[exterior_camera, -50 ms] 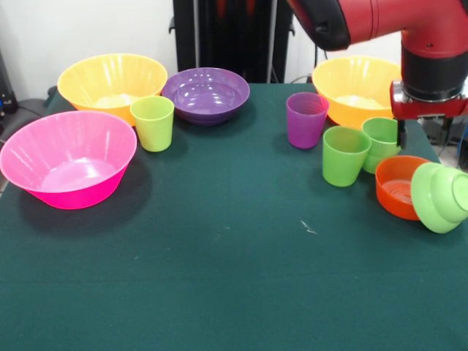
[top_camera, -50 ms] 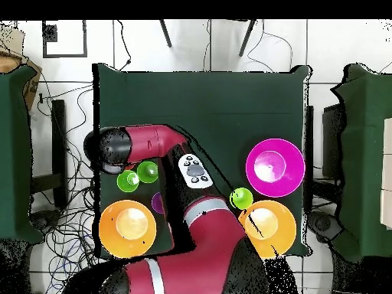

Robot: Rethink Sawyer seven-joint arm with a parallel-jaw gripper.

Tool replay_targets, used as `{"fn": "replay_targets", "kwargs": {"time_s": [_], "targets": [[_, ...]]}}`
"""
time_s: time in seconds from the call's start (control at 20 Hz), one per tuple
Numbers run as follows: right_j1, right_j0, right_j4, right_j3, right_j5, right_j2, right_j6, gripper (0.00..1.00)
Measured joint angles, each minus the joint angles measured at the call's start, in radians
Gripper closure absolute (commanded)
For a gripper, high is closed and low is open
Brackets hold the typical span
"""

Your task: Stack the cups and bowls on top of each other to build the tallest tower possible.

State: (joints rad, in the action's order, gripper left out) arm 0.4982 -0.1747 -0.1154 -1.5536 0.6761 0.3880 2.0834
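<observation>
No tower shows; the cups and bowls stand apart on the green table (exterior_camera, -50 ms: 219, 278). At the left are the pink bowl (exterior_camera, -50 ms: 69, 157), an orange-yellow bowl (exterior_camera, -50 ms: 112, 84), the yellow-green cup (exterior_camera, -50 ms: 153, 123) and the purple bowl (exterior_camera, -50 ms: 205, 95). At the right are the purple cup (exterior_camera, -50 ms: 306, 119), a second orange-yellow bowl (exterior_camera, -50 ms: 356, 89) and two green cups (exterior_camera, -50 ms: 344, 155) (exterior_camera, -50 ms: 381, 142). The small green bowl (exterior_camera, -50 ms: 441, 197) leans tilted against the small orange bowl (exterior_camera, -50 ms: 395, 189). My gripper (exterior_camera, -50 ms: 401, 136) hangs under the red wrist, just to the right of the right green cup and above the small bowls.
The red arm (top_camera, -50 ms: 207, 230) lies across the table's near-base half in the overhead view and hides the small bowls there. The pink bowl (top_camera, -50 ms: 274, 167) and the green cups (top_camera, -50 ms: 128, 181) show beside it. Cables and other green tables surround this one.
</observation>
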Motion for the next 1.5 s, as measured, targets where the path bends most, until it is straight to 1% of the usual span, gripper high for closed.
{"fn": "replay_targets", "kwargs": {"time_s": [0.15,0.3,0.35,0.65,1.05,1.35,1.5], "targets": [[-0.039,0.008,0.0,0.009,-0.048,0.0,0.0,0.0],[-0.063,0.015,0.0,0.014,-0.07,0.0,0.0,0.0],[-0.081,0.023,0.0,0.02,-0.08,0.0,0.0,0.0],[-0.115,0.045,0.0,0.034,-0.091,0.0,0.0,0.0],[-0.12,0.078,0.0,0.039,-0.091,0.0,0.0,0.0],[-0.119,0.077,0.0,0.039,-0.093,0.0,0.0,0.0],[-0.119,0.076,0.0,0.039,-0.11,0.0,0.0,0.0]]}}
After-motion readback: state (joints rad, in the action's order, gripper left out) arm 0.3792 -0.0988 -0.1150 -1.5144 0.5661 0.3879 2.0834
